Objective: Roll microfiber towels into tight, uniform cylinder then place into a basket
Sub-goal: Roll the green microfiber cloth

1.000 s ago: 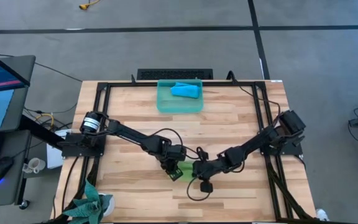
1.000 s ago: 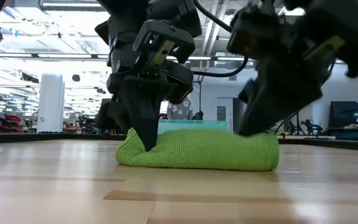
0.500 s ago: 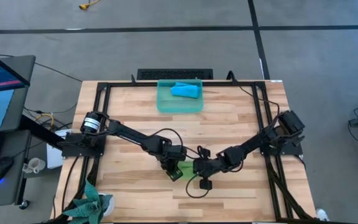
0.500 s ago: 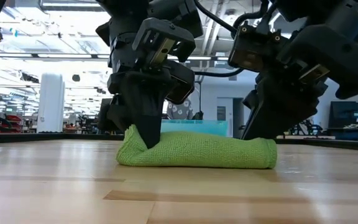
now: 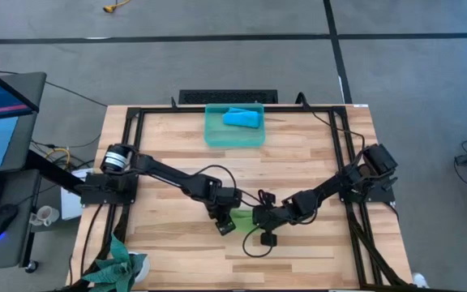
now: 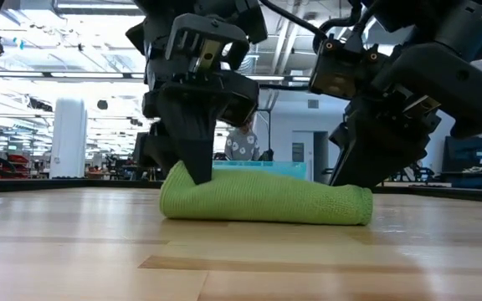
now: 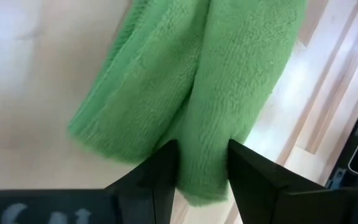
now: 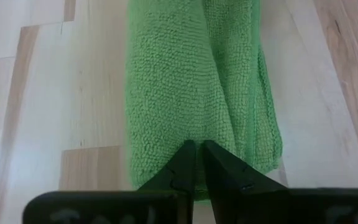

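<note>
The lime green towel [image 5: 239, 221] lies rolled into a thick cylinder [image 6: 266, 201] on the wooden table, near the front middle. My left gripper [image 5: 225, 223] is over the roll's left end, fingers apart, with a ridge of the roll between them [image 7: 202, 155]. My right gripper [image 5: 254, 219] is shut at the roll's right end [image 8: 199, 149]. The sky blue towel [image 5: 242, 118] lies rolled inside the teal basket [image 5: 213, 130] at the far edge. My left gripper's fingers [image 7: 163, 168] stand either side of a raised fold of the roll's left end [image 7: 204, 140], slanting down from above. I cannot tell whether they still touch the cloth. My right gripper is shut on the towel's right end [image 8: 194, 134], slanting down from above and pointing along the roll. How many layers sit between the nearly closed tips is hidden by the fingers. The roll lies flat on the table.
Bare wood stretches between the roll and the basket. Black frame rails [image 5: 136, 162] run round the table's edges, and cables [image 5: 258, 243] loop near the right gripper. A dark slab [image 5: 228, 96] sits behind the basket. A potted plant [image 5: 120, 264] stands at the near left corner.
My left gripper has risen a little: its fingertip, which dented the roll's left end, now stands at the top of it, and that end has sprung back rounder. My right gripper has tipped slightly and settled at the right end, which now lies a little lower.
</note>
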